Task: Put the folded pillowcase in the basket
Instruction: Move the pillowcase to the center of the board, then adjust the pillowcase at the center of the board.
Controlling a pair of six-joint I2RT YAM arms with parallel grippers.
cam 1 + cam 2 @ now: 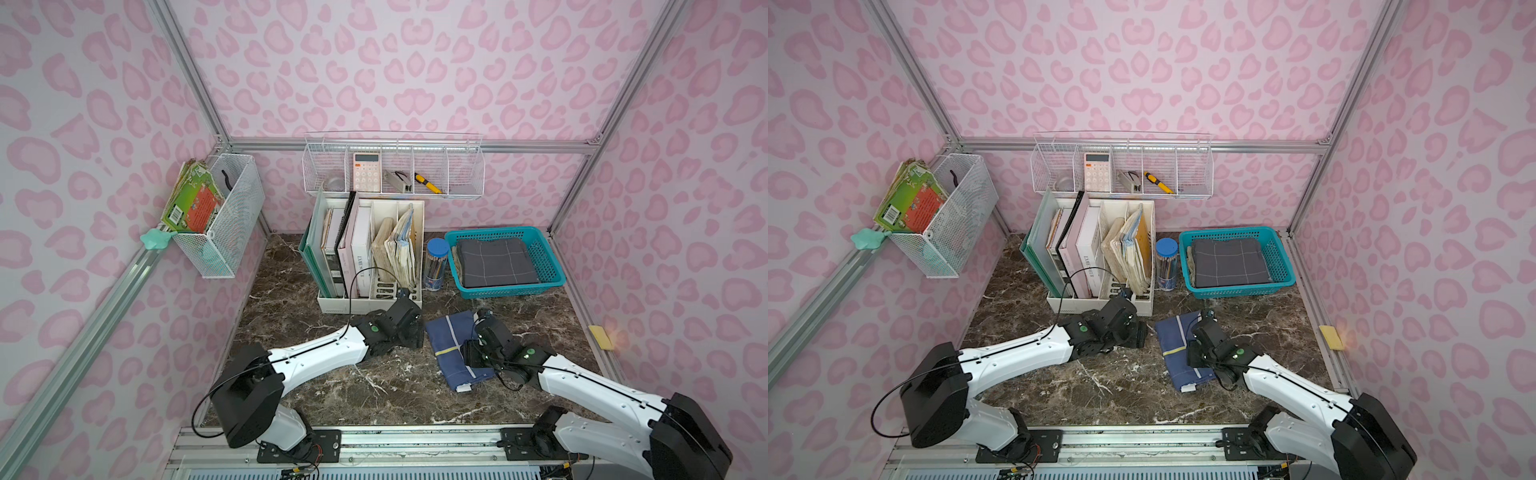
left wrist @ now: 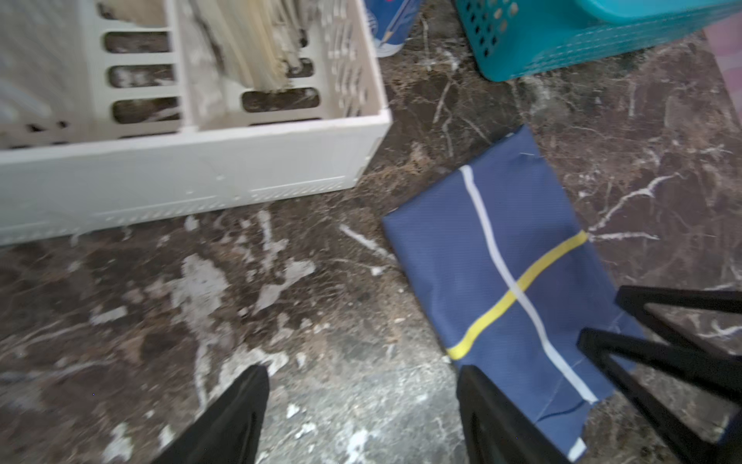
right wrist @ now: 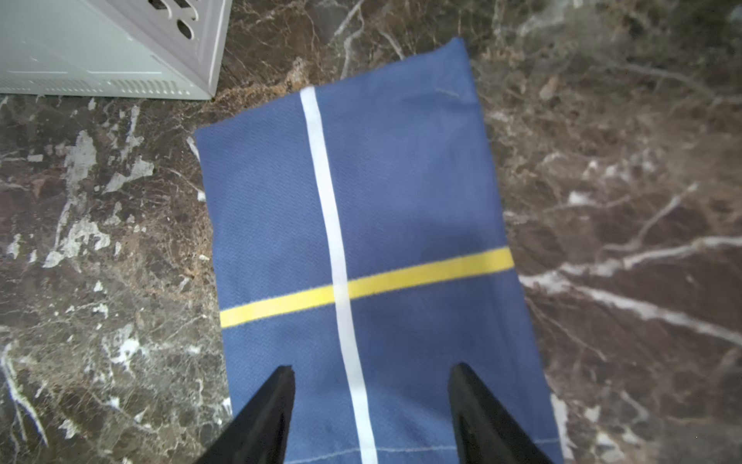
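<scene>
My right fingers (image 3: 265, 413) stand apart above the folded pillowcase (image 3: 401, 193), straddling its white stripe (image 3: 333, 209), I'd say to pinch it off the table (image 1: 332, 374). My left fingers (image 2: 233, 422), also spread and empty, sit beside its edge. The basket (image 1: 513, 291) lies beyond both.

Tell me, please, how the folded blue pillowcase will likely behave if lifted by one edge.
Probably floppy: the pillowcase is thin woven cloth lying flat in layers, so the free end would likely droop and unfold. Likely light, being thin. It may slide on the polished marble tabletop if pushed.
</scene>
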